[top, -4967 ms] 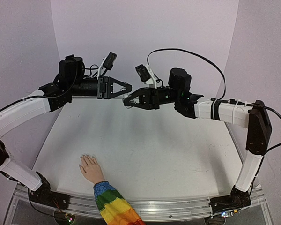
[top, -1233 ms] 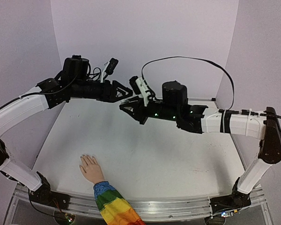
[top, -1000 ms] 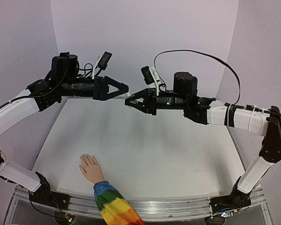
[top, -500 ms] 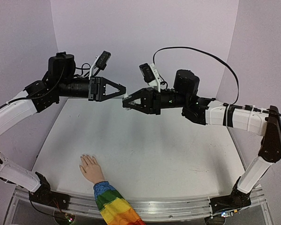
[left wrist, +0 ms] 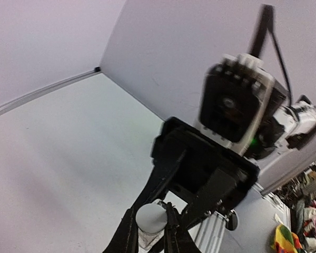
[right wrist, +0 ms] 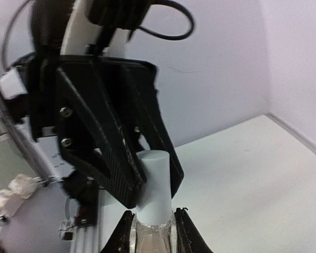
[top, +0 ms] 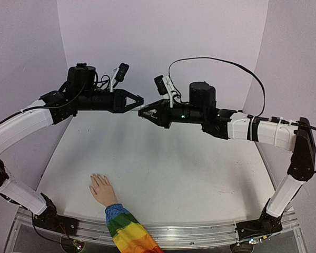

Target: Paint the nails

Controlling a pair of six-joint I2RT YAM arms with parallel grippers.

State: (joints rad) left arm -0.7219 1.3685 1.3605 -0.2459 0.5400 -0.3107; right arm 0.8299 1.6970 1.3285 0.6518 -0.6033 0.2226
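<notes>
The mannequin hand (top: pixel 101 188) lies palm down at the near left of the table, its rainbow sleeve (top: pixel 129 234) at the front edge. Its pale nails (top: pixel 97 176) point to the far side. My two grippers meet tip to tip high above the far table. My right gripper (top: pixel 142 112) (right wrist: pixel 152 234) is shut on the clear bottle (right wrist: pixel 152 240). My left gripper (top: pixel 139 106) (left wrist: pixel 150 227) is shut on its white cap (right wrist: pixel 154 179), which also shows in the left wrist view (left wrist: pixel 151 217).
The white table (top: pixel 163 168) is walled by pale panels at the back and both sides. A black cable (top: pixel 221 66) loops above the right arm. The metal rail (top: pixel 200 232) with the arm bases runs along the front edge.
Both grippers stay joined at the bottle. Both wrists have turned and the left arm has shifted slightly right and lower. The mannequin hand has not moved.
</notes>
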